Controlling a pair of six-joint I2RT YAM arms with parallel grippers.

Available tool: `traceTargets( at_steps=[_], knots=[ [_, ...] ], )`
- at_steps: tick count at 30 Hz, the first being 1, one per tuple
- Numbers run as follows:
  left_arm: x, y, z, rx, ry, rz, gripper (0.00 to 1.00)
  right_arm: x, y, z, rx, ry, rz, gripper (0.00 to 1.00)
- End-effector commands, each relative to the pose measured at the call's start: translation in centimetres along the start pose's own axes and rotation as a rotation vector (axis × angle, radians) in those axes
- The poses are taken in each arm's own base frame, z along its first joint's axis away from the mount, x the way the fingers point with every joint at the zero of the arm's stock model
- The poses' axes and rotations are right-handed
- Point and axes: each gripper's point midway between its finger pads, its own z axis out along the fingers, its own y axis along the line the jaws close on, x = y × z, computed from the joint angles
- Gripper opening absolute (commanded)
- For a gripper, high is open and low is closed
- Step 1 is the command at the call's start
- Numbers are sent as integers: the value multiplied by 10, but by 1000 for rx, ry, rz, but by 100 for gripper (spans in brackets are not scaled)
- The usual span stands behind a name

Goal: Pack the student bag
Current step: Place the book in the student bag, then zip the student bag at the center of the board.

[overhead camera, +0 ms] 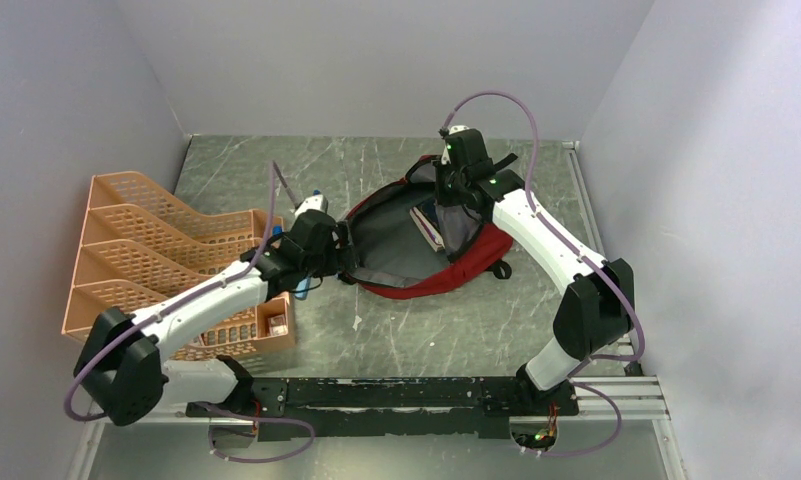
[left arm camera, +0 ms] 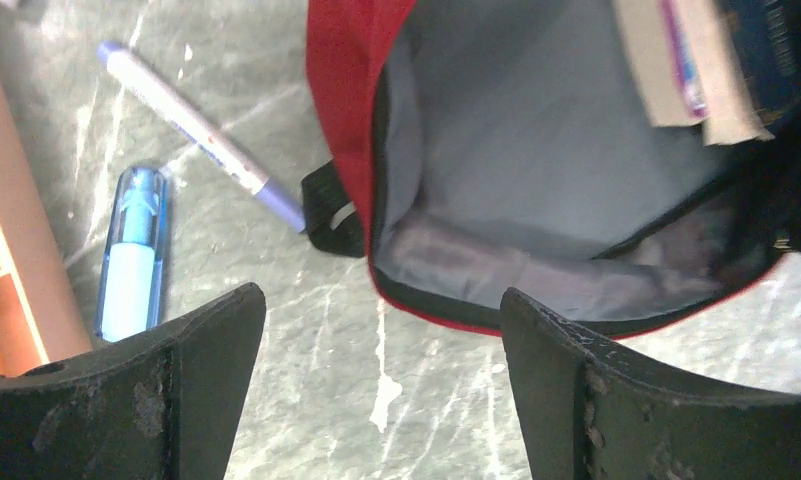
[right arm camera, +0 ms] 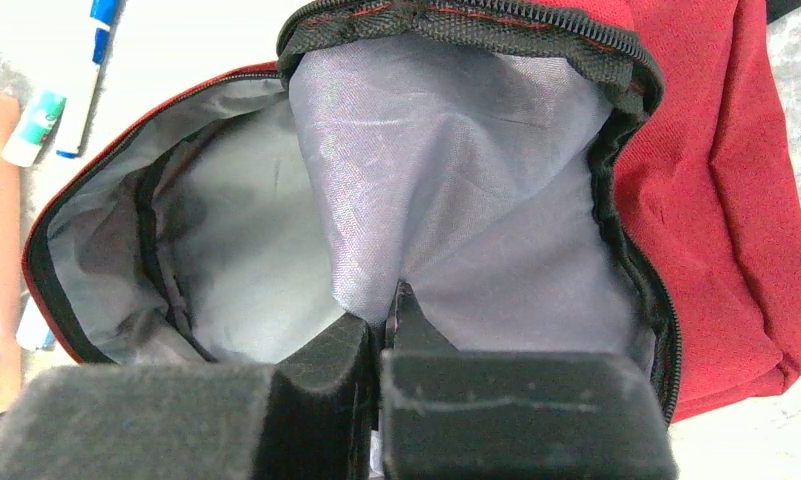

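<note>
Grey-green marbled tabletop, white walls around. Student bag (overhead camera: 471,255) lies open at frame centre, books (overhead camera: 428,222) inside. Right gripper (right arm camera: 381,335) is pressed together on its grey lining, holding the mouth up. Left gripper (left arm camera: 376,310), spread and empty, hovers at the bag's left rim. Judged step: loading. The next move calls for grasping the bag's left rim with the left gripper.

The left gripper (left arm camera: 381,312) gapes wide before the open red bag (left arm camera: 341,120); a pen (left arm camera: 201,135) and blue marker (left arm camera: 131,262) lie beside it.
</note>
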Motion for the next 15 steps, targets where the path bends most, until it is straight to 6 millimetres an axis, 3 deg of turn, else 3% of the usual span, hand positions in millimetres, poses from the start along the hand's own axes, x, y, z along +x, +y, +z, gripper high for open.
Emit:
traceTargets(
  at_steps=[1, 3, 11, 15],
  knots=[
    [21, 8, 14, -19, 55, 7, 90, -1, 5, 6, -17, -14, 1, 1],
    [25, 5, 21, -10, 64, 5, 88, 1, 5, 7, -21, -6, 1, 2],
    [28, 8, 40, -18, 76, -11, 57, 7, 8, 11, -39, 14, -8, 5],
    [28, 13, 48, -25, 78, -20, 46, 11, 10, 13, -53, 31, -19, 7]
  ],
)
